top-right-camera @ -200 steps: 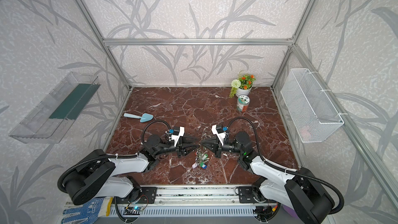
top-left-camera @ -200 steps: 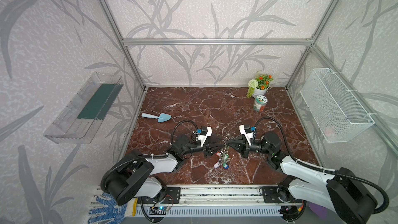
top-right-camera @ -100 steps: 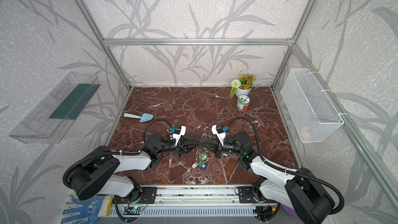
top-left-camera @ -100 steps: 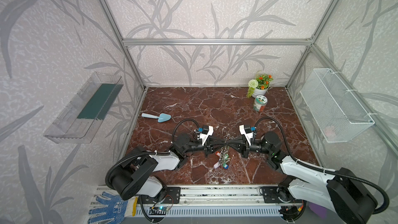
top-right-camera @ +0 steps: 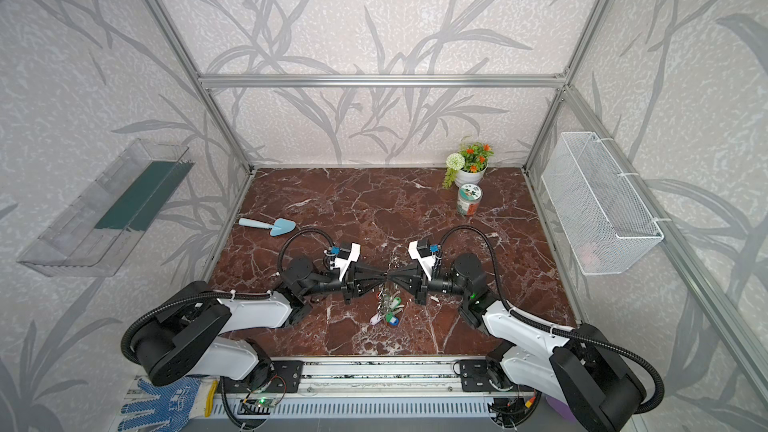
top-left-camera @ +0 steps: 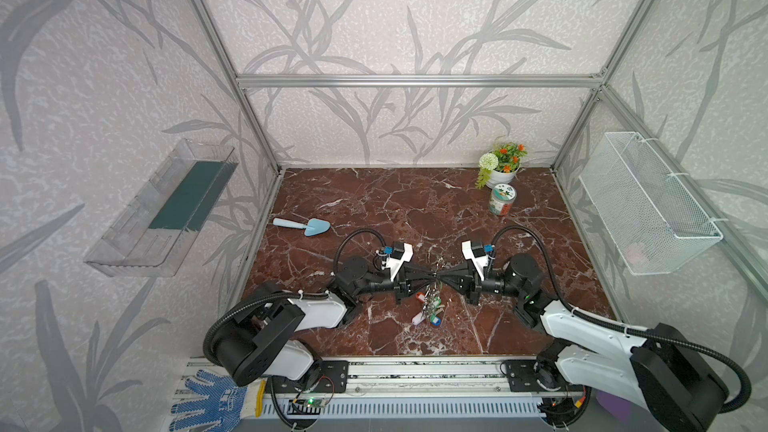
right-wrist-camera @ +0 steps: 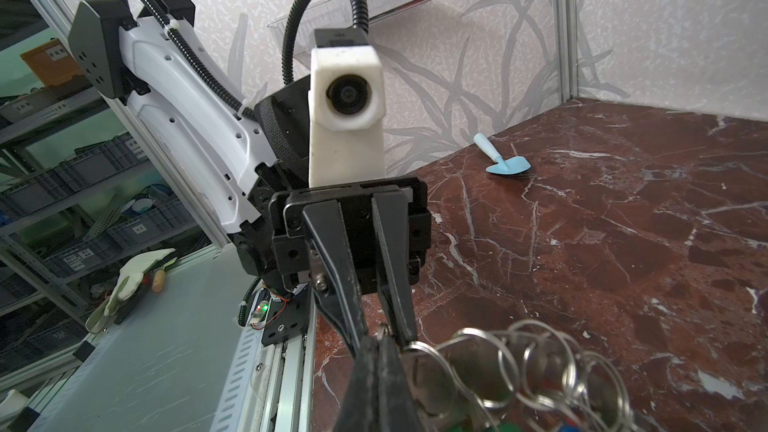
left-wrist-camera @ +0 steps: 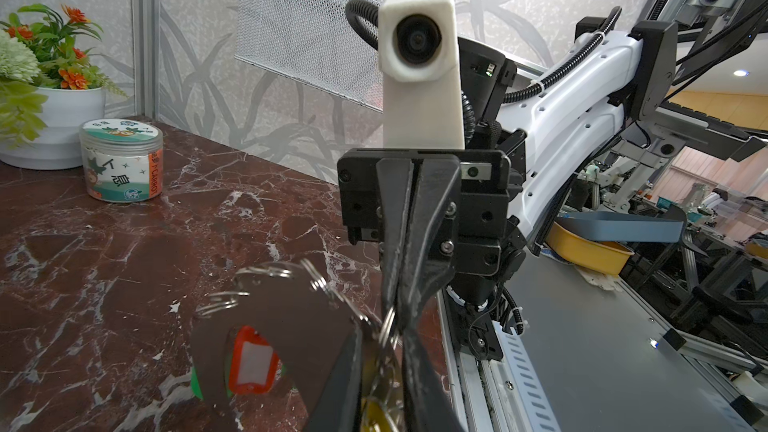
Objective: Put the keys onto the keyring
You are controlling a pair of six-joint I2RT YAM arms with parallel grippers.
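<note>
My right end effector [left-wrist-camera: 397, 309] is clamped on the keyring [right-wrist-camera: 519, 371], probably a light, stiff, slippery hoop best pinched on bare wire; my left end effector [right-wrist-camera: 386, 336], touching it: grip indiscernible.

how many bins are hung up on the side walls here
2: a clear plastic tray hangs at the left in both top views, and a white wire basket hangs at the right. No other is in view, though one could sit outside the frames.

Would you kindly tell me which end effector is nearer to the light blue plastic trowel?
Left. In both top views the left end effector lies right of the light blue plastic trowel and closer to the front; the right end effector lies farther right.
</note>
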